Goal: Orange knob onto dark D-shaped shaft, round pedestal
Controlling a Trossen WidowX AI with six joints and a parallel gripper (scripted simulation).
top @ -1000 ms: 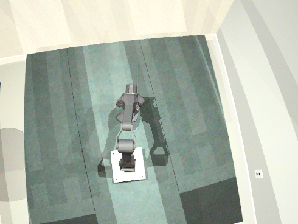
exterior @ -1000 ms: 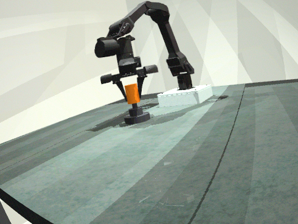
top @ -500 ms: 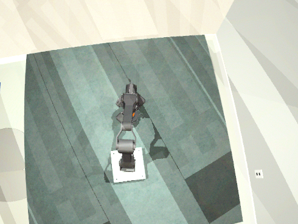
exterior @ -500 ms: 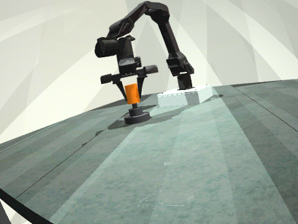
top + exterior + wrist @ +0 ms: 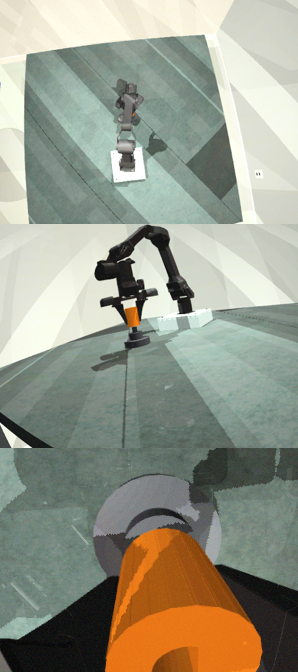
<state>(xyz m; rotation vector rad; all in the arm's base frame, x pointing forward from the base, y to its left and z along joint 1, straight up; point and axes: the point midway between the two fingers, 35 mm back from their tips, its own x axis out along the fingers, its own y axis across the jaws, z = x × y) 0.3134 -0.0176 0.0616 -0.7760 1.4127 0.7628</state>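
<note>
The orange knob (image 5: 133, 114) (image 5: 132, 315) (image 5: 165, 568) is an upright cylinder with a hole in its top end. My gripper (image 5: 133, 321) (image 5: 166, 580) is shut on it, one dark finger on each side. The round dark pedestal (image 5: 137, 342) (image 5: 145, 493) has a wide base and a narrower raised step. A short length of the dark shaft (image 5: 134, 329) shows between the knob's lower end and that step, so the knob is above the pedestal. Whether the knob rests on the shaft's tip or sits partly over it cannot be told. The shaft's flat side is hidden.
The arm's white base plate (image 5: 138, 170) (image 5: 202, 319) stands behind the pedestal in the exterior view. The arm arches over from it and covers much of the knob and pedestal in the top view. Shadows and light bands cross the green surface (image 5: 76, 122) (image 5: 182, 406).
</note>
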